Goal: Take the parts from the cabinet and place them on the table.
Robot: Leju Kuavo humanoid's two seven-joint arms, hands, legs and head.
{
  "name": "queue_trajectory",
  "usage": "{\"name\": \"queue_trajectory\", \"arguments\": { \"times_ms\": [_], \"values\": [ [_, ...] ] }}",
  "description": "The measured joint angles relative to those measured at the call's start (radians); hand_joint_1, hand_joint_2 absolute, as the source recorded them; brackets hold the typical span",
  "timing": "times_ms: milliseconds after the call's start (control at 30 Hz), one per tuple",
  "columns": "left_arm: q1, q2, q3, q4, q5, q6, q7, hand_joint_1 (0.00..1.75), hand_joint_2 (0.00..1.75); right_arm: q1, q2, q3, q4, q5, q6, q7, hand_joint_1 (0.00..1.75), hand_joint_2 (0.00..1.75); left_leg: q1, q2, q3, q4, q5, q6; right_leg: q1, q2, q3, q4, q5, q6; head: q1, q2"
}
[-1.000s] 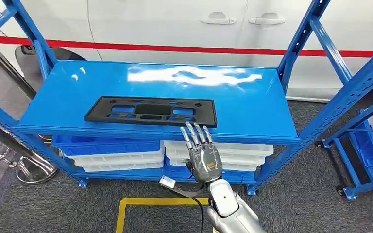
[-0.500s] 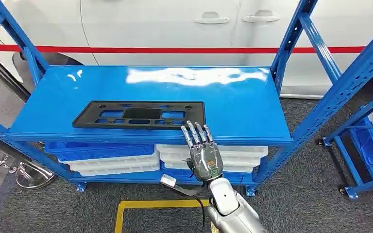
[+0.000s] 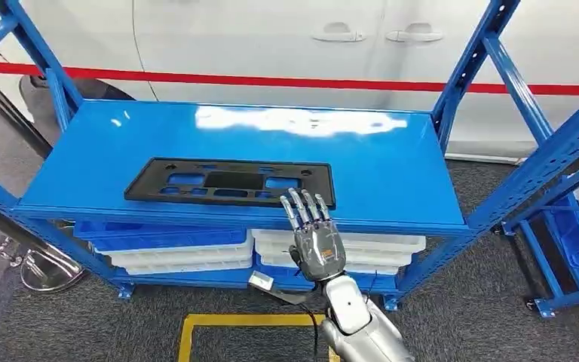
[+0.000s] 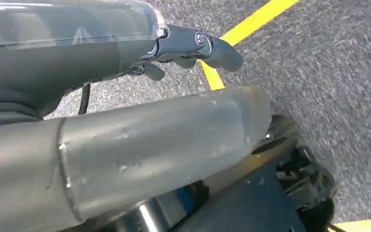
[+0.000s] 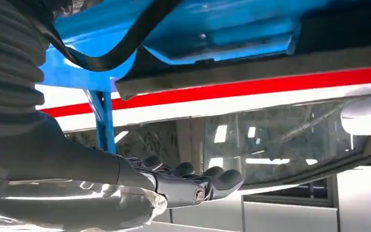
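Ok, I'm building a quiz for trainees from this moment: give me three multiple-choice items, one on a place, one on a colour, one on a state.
1. Where does the black part lie?
A. On the rack's top shelf
B. On the floor
C. In a white bin

2. What colour is the shelf?
A. Yellow
B. Blue
C. Red

3. What is the right hand doing?
A. Gripping the part
B. Held out with fingers apart, holding nothing
C. Holding a bin

Key: 1 A, the part lies flat there; 2 B, plain in the head view; 3 B, its fingers are spread near the part's edge.
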Motion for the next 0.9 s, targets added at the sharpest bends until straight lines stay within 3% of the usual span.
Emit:
{"name": "queue_trajectory", "arguments": {
  "times_ms": [33,67,133,200,233,333,367,400,433,500,533,567,667,700,733,767,833,867,900],
  "values": [
    [0.0,0.0,0.0,0.0,0.0,0.0,0.0,0.0,0.0,-0.001,0.0,0.0,0.0,0.0,0.0,0.0,0.0,1.75,-0.004,0.0,0.004,0.0,-0.005,-0.005,0.004,0.0,0.021,-0.031,-0.016,-0.005,0.0,0.0],
    [-0.002,0.0,0.0,0.0,0.0,0.0,0.0,0.0,0.0,-0.002,0.0,0.0,0.0,0.0,0.0,0.0,0.0,1.75,-0.007,0.0,0.0,0.006,-0.01,-0.012,0.008,0.002,0.023,-0.054,-0.017,-0.009,0.0,0.0],
    [-0.002,0.0,0.002,0.0,0.0,-0.001,-0.001,0.0,0.0,0.0,-0.001,0.0,0.0,0.0,0.0,0.0,0.0,1.75,-0.005,0.001,0.003,-0.003,-0.011,-0.024,0.012,0.004,0.022,-0.048,-0.022,-0.017,0.0,0.0],
    [-0.005,0.0,0.002,0.0,-0.003,-0.003,-0.001,0.0,0.0,-0.003,-0.001,0.0,-0.001,0.0,0.0,0.002,0.0,1.75,0.0,0.002,0.003,0.001,-0.022,-0.037,0.001,0.005,0.033,-0.062,-0.019,-0.031,-0.001,0.0],
    [-0.005,0.0,0.002,0.0,-0.004,-0.003,-0.001,0.0,0.0,-0.004,-0.001,0.0,-0.001,0.0,0.0,0.002,0.0,1.75,0.0,0.002,-0.004,0.031,-0.036,-0.041,0.002,0.004,0.041,-0.066,-0.022,-0.037,0.0,0.0],
    [-0.004,0.0,0.008,0.0,-0.012,-0.003,-0.001,0.0,0.0,-0.005,-0.001,0.0,0.0,0.0,0.0,0.002,0.0,1.75,0.001,0.002,-0.126,0.258,-0.126,-0.051,0.004,0.0,0.053,-0.066,-0.032,-0.049,0.0,0.0],
    [-0.001,0.0,0.009,0.0,-0.013,-0.003,0.0,0.0,0.0,-0.005,-0.001,0.0,0.0,0.0,0.0,0.003,0.0,1.75,0.001,0.003,-0.161,0.31,-0.133,-0.053,0.005,0.0,0.056,-0.066,-0.036,-0.05,-0.001,0.0],
    [0.001,0.0,0.01,0.0,-0.013,-0.004,0.0,0.0,0.0,-0.005,-0.001,0.0,0.0,0.0,0.0,0.003,0.0,1.75,0.001,0.003,-0.175,0.314,-0.113,-0.053,0.005,0.001,0.06,-0.065,-0.04,-0.05,-0.001,0.0],
    [0.001,0.0,0.012,0.0,-0.015,-0.004,0.0,0.0,0.0,-0.005,-0.001,0.001,0.0,0.0,0.0,0.004,0.0,1.75,0.001,0.003,-0.164,0.27,-0.07,-0.051,0.006,0.003,0.067,-0.063,-0.046,-0.049,-0.001,0.0],
    [0.0,0.0,0.016,0.0,-0.021,-0.004,0.0,0.0,0.0,-0.007,0.0,0.001,0.0,0.0,0.0,0.005,0.0,1.75,0.001,0.003,-0.094,0.094,0.041,-0.041,0.006,0.005,0.085,-0.06,-0.06,-0.043,-0.001,0.0],
    [0.0,0.0,0.019,0.0,-0.021,-0.004,0.0,0.0,0.0,-0.008,0.0,0.002,0.0,0.0,0.0,0.005,0.0,1.75,-0.001,0.003,-0.072,0.032,0.055,-0.034,0.006,0.004,0.088,-0.061,-0.066,-0.04,-0.001,0.0],
    [-0.001,0.001,0.022,0.0,-0.021,-0.004,0.0,0.0,0.0,-0.011,0.0,0.003,0.0,0.0,0.0,0.005,0.0,1.75,-0.008,0.003,-0.056,0.018,0.044,-0.03,0.014,0.005,0.087,-0.055,-0.071,-0.032,0.0,0.0],
    [-0.002,0.001,0.024,0.0,-0.023,-0.004,0.001,0.0,0.0,-0.013,0.0,0.005,0.0,0.0,0.0,0.005,0.0,1.75,-0.011,0.001,-0.06,0.015,0.038,-0.019,0.01,0.004,0.09,-0.066,-0.072,-0.019,0.0,0.0],
    [-0.002,0.0,0.024,0.0,-0.024,-0.005,0.001,0.0,0.0,-0.016,0.0,0.006,0.0,0.0,0.0,0.005,0.0,1.75,0.002,0.001,-0.05,0.002,0.041,-0.011,0.015,0.003,0.092,-0.065,-0.078,-0.012,-0.001,0.0],
    [-0.003,-0.001,0.024,0.0,-0.024,-0.005,0.001,0.0,0.0,-0.019,0.0,0.006,0.0,0.0,0.0,0.005,0.0,1.75,0.002,0.001,-0.044,-0.004,0.041,-0.008,0.011,0.003,0.089,-0.045,-0.087,-0.007,0.0,0.0],
    [-0.005,-0.002,0.024,0.0,-0.024,-0.005,0.001,0.0,0.0,-0.022,0.0,0.007,0.0,0.0,0.0,0.005,0.0,1.75,0.002,0.002,-0.042,-0.005,0.038,0.001,0.01,0.002,0.062,0.004,-0.112,-0.005,0.0,0.0],
    [-0.006,-0.003,0.024,0.0,-0.025,-0.005,0.001,0.0,0.0,-0.021,0.0,0.007,0.001,0.0,0.0,0.007,0.0,1.75,0.002,0.003,-0.037,-0.004,0.03,0.008,0.006,0.002,-0.031,0.166,-0.177,0.002,0.0,0.0],
    [-0.005,-0.003,0.024,0.0,-0.025,-0.005,0.001,0.0,0.0,-0.019,0.0,0.007,0.003,0.0,0.0,0.009,0.0,1.75,0.002,0.003,-0.034,-0.003,0.026,0.009,0.005,0.002,-0.073,0.228,-0.188,0.005,0.0,0.0],
    [-0.003,-0.003,0.024,0.0,-0.027,-0.005,0.001,0.0,0.0,-0.019,0.0,0.007,0.005,0.0,0.0,0.01,0.0,1.75,0.002,0.002,-0.029,-0.002,0.023,0.008,0.002,0.002,-0.094,0.244,-0.173,0.007,0.0,0.0]
  ]
}}
